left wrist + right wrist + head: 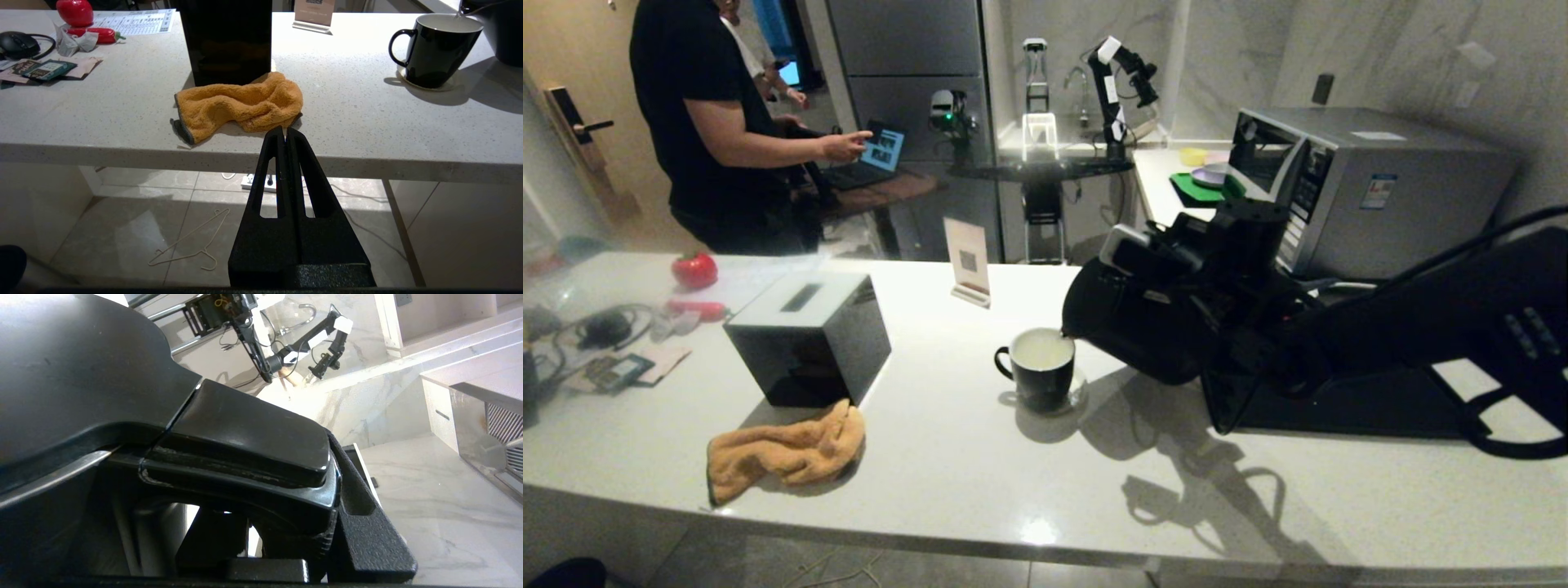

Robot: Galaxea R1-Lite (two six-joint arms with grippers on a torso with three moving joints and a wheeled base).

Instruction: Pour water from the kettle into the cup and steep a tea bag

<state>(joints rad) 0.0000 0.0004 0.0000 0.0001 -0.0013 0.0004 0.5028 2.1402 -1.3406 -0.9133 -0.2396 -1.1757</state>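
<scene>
From the head camera we see the kettle [1143, 327] tipped toward the cup [1041, 367], its small spout at the cup's rim, with the right gripper [1217, 269] clamped around the kettle's handle. The cup stands on a small clear coaster on the white counter [980, 474], handle turned toward the black box [809, 335] on the robot's left. An orange cloth [784, 451] lies crumpled just in front of that box, a small card stand [968, 260] sits behind the cup, and a low black tray [1339, 408] lies under our right arm. A microwave [1372, 188] stands at the back right, and a person in a black shirt [703, 122] is beyond the counter. From the left wrist camera we see the left gripper [285, 132] held higher than the counter edge, fingers pressed together and holding nothing, the orange cloth directly ahead of it. A thin stream of water [458, 15] reaches the cup's white inside. A red pepper [74, 11], a mouse [16, 44] and some packets sit far off on the counter. From the right wrist camera the kettle's handle and lid fill the left and lower part of the view, and one textured finger [367, 539] lies against the handle.
</scene>
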